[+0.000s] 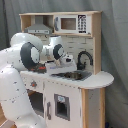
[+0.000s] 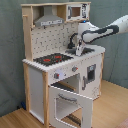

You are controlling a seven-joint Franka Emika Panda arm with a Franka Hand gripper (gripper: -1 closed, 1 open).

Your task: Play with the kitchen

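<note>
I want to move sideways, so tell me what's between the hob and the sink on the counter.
In the second exterior view, nothing lies between the hob and the sink: just bare pale countertop. The gripper hangs over the sink's near edge.
</note>
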